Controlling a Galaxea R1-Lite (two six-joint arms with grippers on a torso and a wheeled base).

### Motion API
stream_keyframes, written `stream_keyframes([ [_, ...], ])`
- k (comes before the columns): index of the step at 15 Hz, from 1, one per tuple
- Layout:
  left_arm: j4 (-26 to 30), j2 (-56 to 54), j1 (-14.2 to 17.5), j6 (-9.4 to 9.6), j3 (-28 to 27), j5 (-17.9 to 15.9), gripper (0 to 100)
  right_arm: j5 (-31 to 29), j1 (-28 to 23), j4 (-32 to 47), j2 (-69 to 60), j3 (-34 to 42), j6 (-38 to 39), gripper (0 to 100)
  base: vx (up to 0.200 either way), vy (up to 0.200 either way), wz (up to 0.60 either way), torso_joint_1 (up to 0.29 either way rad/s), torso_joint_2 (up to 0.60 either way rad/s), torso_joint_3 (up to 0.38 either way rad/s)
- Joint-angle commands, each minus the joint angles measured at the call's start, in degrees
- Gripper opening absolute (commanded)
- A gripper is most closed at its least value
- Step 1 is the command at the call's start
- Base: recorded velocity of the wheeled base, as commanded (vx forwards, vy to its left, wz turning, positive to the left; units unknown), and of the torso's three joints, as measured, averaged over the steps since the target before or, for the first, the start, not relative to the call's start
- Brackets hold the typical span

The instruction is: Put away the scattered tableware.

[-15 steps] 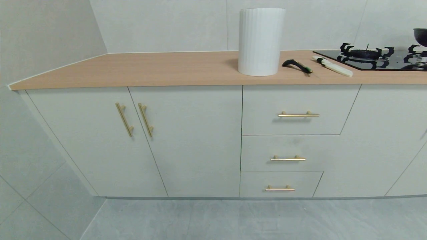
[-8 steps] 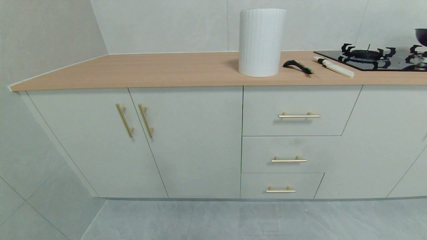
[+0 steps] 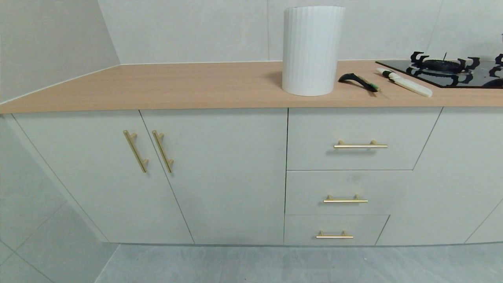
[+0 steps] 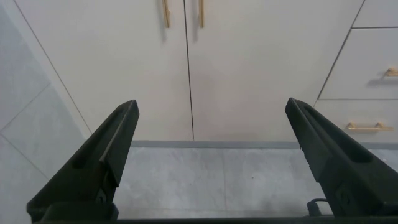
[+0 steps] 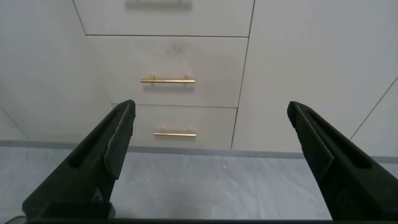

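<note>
I have the left gripper [image 4: 210, 106] spread wide with nothing between its dark fingers [image 4: 99, 165]. It faces the seam of the 2 pale grey cabinet doors [image 4: 249, 74], low over the grey tiled floor [image 4: 211, 180]. The right gripper [image 5: 210, 107] is just as wide and also empty, and it looks at the lower 2 of the 3 stacked pale grey drawers [image 5: 168, 62] with their brass bar handles [image 5: 167, 80].

From the head camera, the tableware lies on the light wooden countertop [image 3: 177, 84], towards its right part above the drawers. A curved black-handled peeler with a green tip [image 3: 358, 81] lies just to the right of the tall white ribbed cylindrical container [image 3: 313, 51], near it but apart. A long cream-white knife-like utensil [image 3: 404, 81] lies further right, at an angle, close to the edge of the black glass gas hob [image 3: 444, 72]. Both utensils rest flat on the wood, well apart from either gripper.
</note>
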Motion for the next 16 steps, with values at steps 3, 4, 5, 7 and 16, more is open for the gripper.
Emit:
stream_keyframes([
  [3,0.0,0.0,0.0,0.0,0.0,0.0,100,0.1,0.1,-0.1,0.0,0.0,0.5,100,0.0,0.0,0.0,0.0,0.0,0.0],
  [4,0.0,0.0,0.0,0.0,0.0,0.0,100,0.2,0.0,-0.1,0.0,0.0,0.2,100,0.0,0.0,0.0,0.0,0.0,0.0],
  [5,0.0,0.0,0.0,0.0,0.0,0.0,100,0.2,0.1,-0.1,0.0,0.0,-0.1,100,0.0,0.0,0.0,0.0,0.0,0.0],
  [7,0.0,0.0,0.0,0.0,0.0,0.0,100,0.3,0.0,-0.1,0.0,0.0,-0.6,100,0.0,0.0,0.0,0.0,0.0,0.0],
  [16,0.0,0.0,0.0,0.0,0.0,0.0,100,1.9,4.6,-0.1,16.7,-10.7,-0.4,100,0.0,0.0,0.0,0.0,0.0,0.0],
])
